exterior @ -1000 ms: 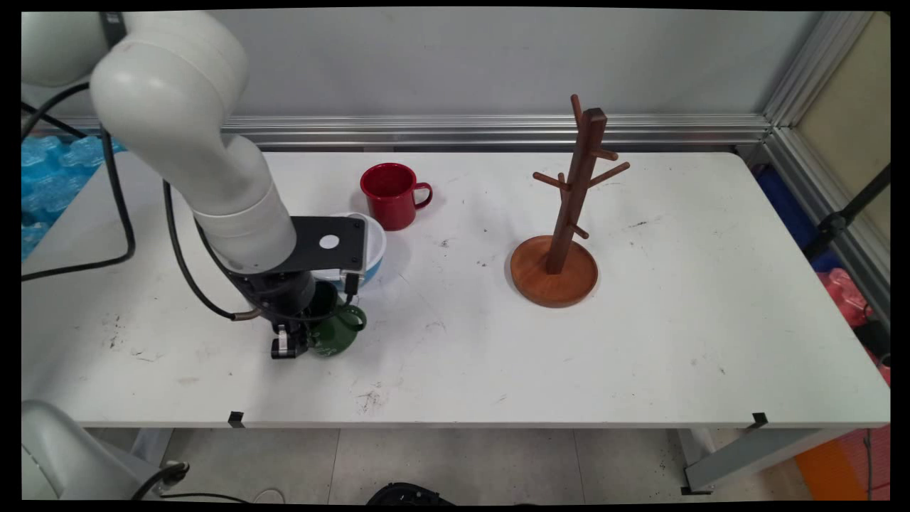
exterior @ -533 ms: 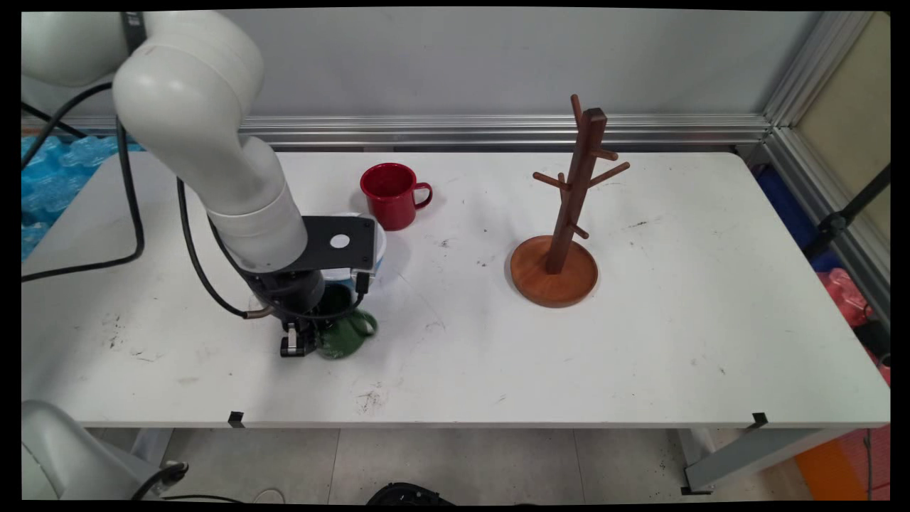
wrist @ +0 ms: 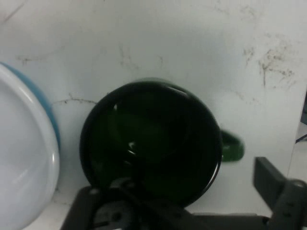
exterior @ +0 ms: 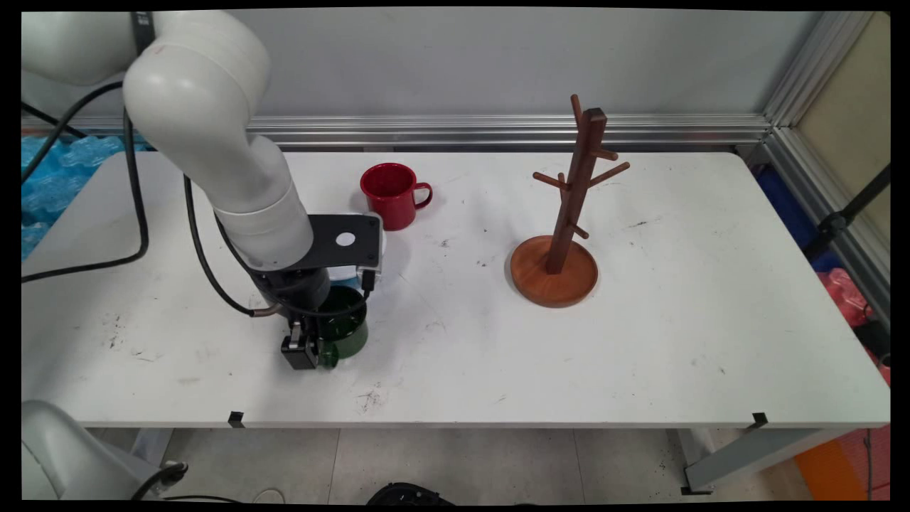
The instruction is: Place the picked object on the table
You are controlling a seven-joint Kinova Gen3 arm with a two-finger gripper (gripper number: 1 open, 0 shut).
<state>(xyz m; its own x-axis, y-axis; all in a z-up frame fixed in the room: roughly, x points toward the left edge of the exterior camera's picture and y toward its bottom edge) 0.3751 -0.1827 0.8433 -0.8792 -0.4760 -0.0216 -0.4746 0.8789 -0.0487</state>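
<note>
A dark green mug (exterior: 347, 334) stands upright on the white table (exterior: 640, 341), under my hand. My gripper (exterior: 316, 338) is open and straddles its wall. In the hand view I look straight down into the mug (wrist: 153, 139). One finger shows dark inside its rim. The other finger (wrist: 278, 189) stands outside, apart from the wall, close to the green handle (wrist: 232, 146). The gripper (wrist: 196, 182) pinches nothing that I can see. A white bowl with a blue outside (wrist: 24, 158) sits right beside the mug; the hand's black plate mostly hides the bowl (exterior: 355, 274) in the main view.
A red mug (exterior: 389, 193) stands behind the bowl, handle to the right. A wooden mug tree (exterior: 561, 235) with several pegs rises from a round base right of centre. Black cables (exterior: 135, 213) hang from the arm on the left.
The hand shifted a little to the right and turned. The green mug went from leaning with its handle to the right to standing upright with its handle towards the front left.
</note>
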